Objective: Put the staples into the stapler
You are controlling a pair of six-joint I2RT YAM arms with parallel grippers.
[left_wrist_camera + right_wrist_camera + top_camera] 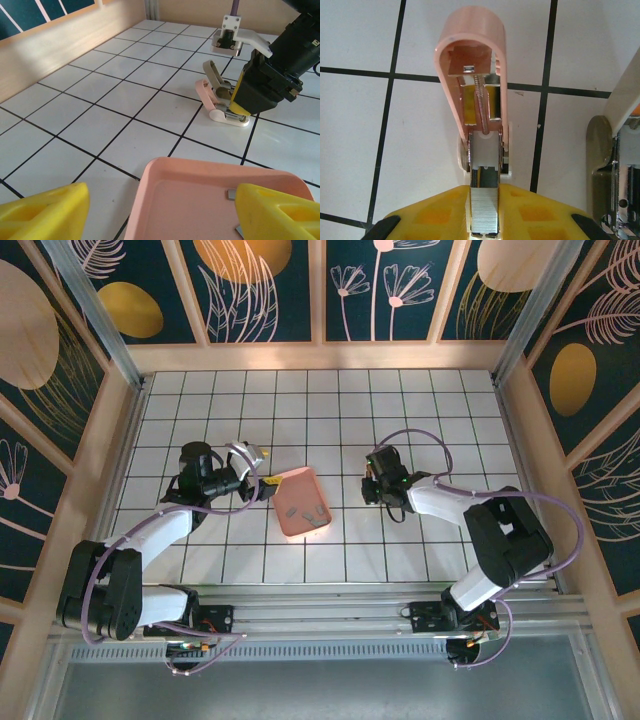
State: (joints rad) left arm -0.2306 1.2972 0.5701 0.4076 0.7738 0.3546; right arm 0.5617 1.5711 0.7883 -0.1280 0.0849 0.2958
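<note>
The right hand point(373, 487), angled down, pinches the opened stapler point(220, 103).

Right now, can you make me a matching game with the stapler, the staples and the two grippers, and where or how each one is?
Things:
1. stapler
2. staples
3. left gripper
4. right gripper

Places or states:
A. open, at the edge of the pink tray
B. shut on the stapler
C. lid flipped up
D. lying in the pink tray

Pairs: 1-C, 2-D, 3-A, 4-B
</note>
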